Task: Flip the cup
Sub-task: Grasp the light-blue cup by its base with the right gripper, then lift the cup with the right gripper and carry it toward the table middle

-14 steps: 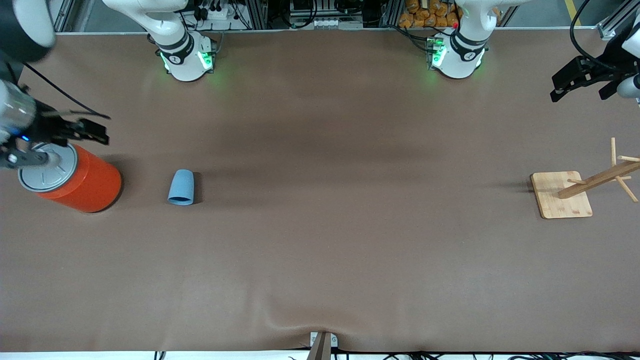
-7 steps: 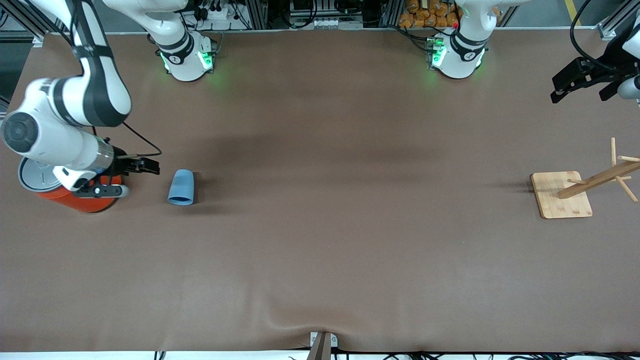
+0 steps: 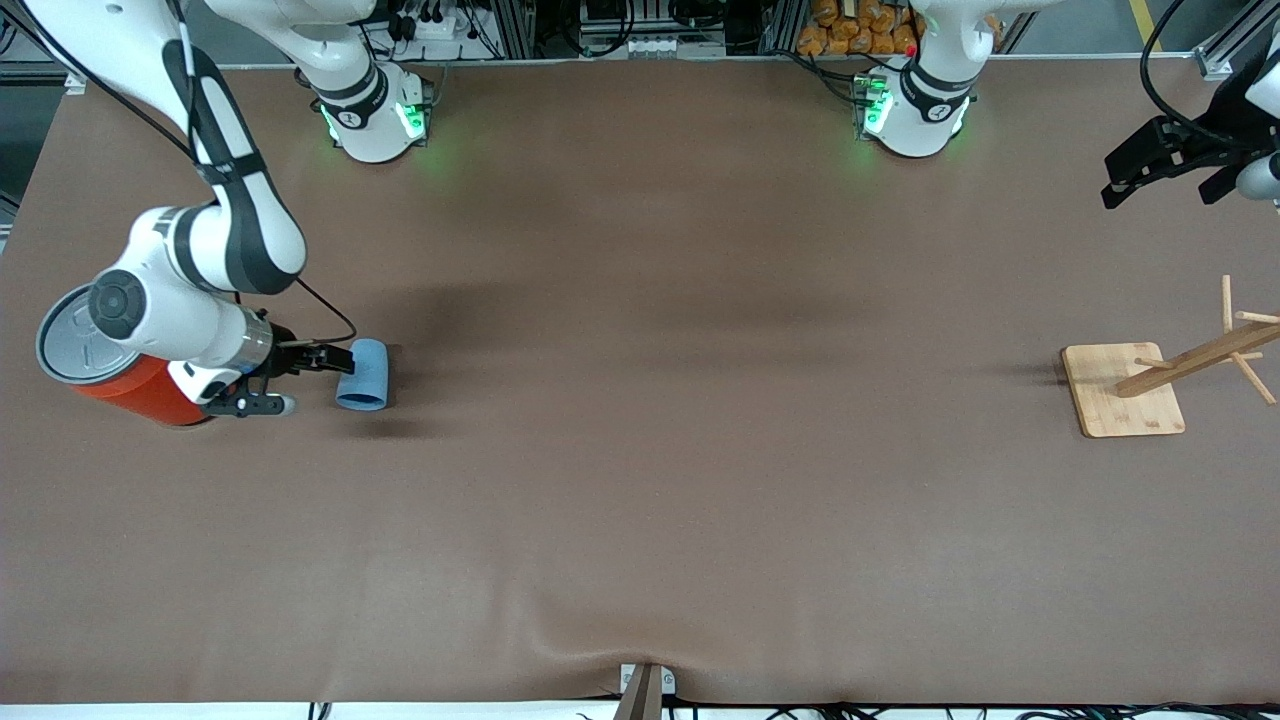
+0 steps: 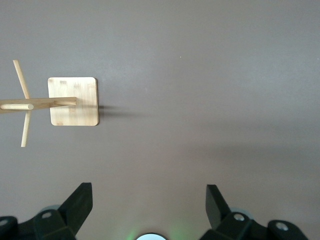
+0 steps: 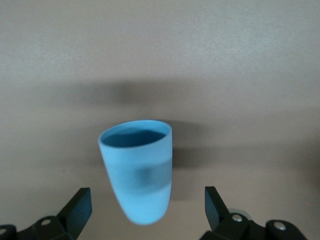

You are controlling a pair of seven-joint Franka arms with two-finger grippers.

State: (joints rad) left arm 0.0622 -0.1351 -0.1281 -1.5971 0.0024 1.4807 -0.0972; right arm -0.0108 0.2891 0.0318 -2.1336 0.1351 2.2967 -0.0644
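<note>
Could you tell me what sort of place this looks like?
Most likely a robotics lab: two arms are bolted to a brown-covered table, with cables and aluminium framing along its edge, and only props like the small light-blue plastic tumbler.

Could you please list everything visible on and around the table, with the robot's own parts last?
cup: one, light blue, lying on its side on the table, beside the orange can, toward the right arm's end.
orange can: one, orange with a grey lid, at the right arm's end of the table, partly hidden by the right arm.
wooden rack: one, pale wood, square base with pegged post, toward the left arm's end.
table: one, brown surface.
right tool: one, black, open, low at the cup's closed end, the cup between its fingers in the right wrist view.
left tool: one, black, open, waiting high over the table near the rack.
</note>
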